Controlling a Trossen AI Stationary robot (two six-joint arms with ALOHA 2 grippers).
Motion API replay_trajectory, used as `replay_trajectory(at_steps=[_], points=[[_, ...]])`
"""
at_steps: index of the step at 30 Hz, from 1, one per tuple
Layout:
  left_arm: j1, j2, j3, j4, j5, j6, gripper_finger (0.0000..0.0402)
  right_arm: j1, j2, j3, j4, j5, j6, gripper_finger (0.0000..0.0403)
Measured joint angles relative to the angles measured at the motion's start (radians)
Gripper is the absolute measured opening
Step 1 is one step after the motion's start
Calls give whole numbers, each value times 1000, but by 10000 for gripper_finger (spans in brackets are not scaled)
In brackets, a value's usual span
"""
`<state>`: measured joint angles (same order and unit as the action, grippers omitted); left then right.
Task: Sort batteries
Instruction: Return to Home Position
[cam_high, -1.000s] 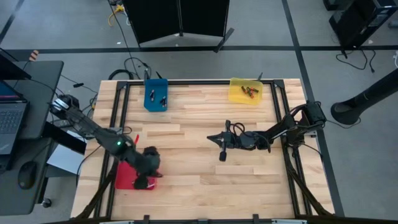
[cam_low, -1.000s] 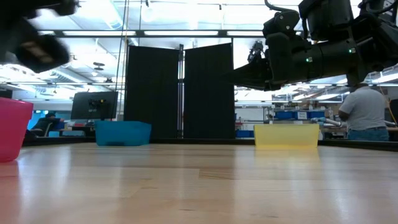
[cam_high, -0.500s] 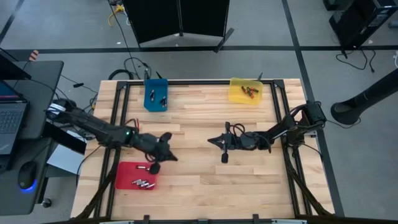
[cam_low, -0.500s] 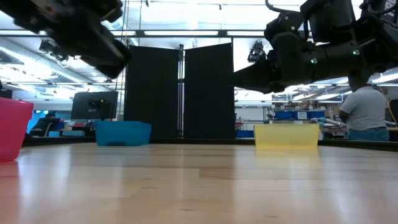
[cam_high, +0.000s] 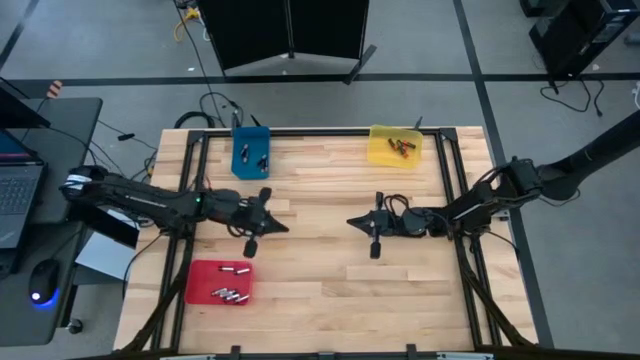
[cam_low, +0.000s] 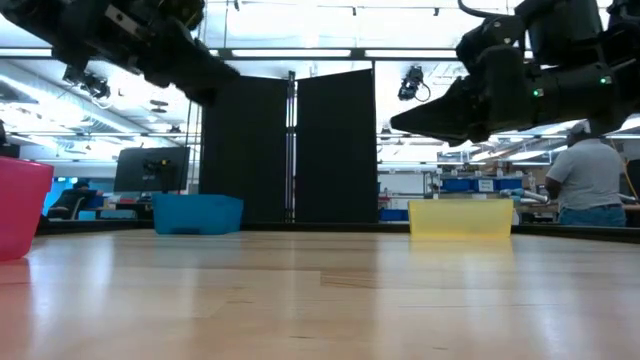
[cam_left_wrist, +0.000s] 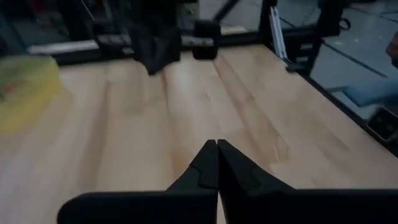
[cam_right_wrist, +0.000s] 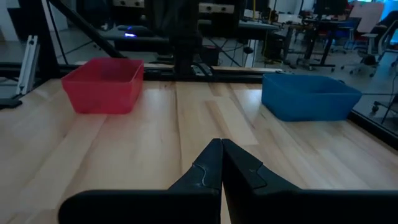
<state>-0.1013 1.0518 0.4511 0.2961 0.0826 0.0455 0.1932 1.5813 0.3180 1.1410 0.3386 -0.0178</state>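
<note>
— What are the left fingers (cam_left_wrist: 210, 158) doing?

— They're pressed tip to tip with nothing between them, above the bare boards of the desk (cam_high: 320, 290), left of its middle. The right fingers (cam_right_wrist: 214, 158) are also closed flat together and empty, over the desk right of its middle. The two sets point at each other, well apart.

— And the batteries (cam_high: 228, 292)?

— From above, a cluster of silvery ones lies in the red tray (cam_high: 198, 285), at the corner nearest the low camera on the left arm's side. A couple of dark ones lie in the blue tray (cam_high: 240, 168) at the far left. Some reddish ones lie in the yellow tray (cam_high: 380, 152) at the far right. I can't see any loose on the boards.

— So the sorting is done?

— I'd judge so. All that seems left is for both arms to draw back to rest.

— Is anything in the way?

— Not that I can see. The trays stand near the edges, off either arm's likely path back. Past the far edge stand black panels (cam_low: 290, 150). A person (cam_low: 590, 180) is at a bench deep in the room. A laptop (cam_high: 20, 190) sits on a side stand beyond the left arm.
</note>
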Motion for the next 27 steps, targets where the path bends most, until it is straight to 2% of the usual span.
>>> replay_trajectory(at_steps=[5,11,15,19,27], points=[[39,-104,-50,44,-14,26,5,-6,-56,-50,1,0,23,14],[74,-183,-226,314,-17,-21,5,-19,-88,-79,0,0,26,14],[96,-271,-303,349,-19,-42,5,-25,-88,-79,0,0,26,14],[112,-397,-342,284,-39,-43,5,-25,-90,-79,-6,-3,26,14],[115,-709,-375,7,-151,-30,5,-26,-91,-79,-22,-6,39,14]])
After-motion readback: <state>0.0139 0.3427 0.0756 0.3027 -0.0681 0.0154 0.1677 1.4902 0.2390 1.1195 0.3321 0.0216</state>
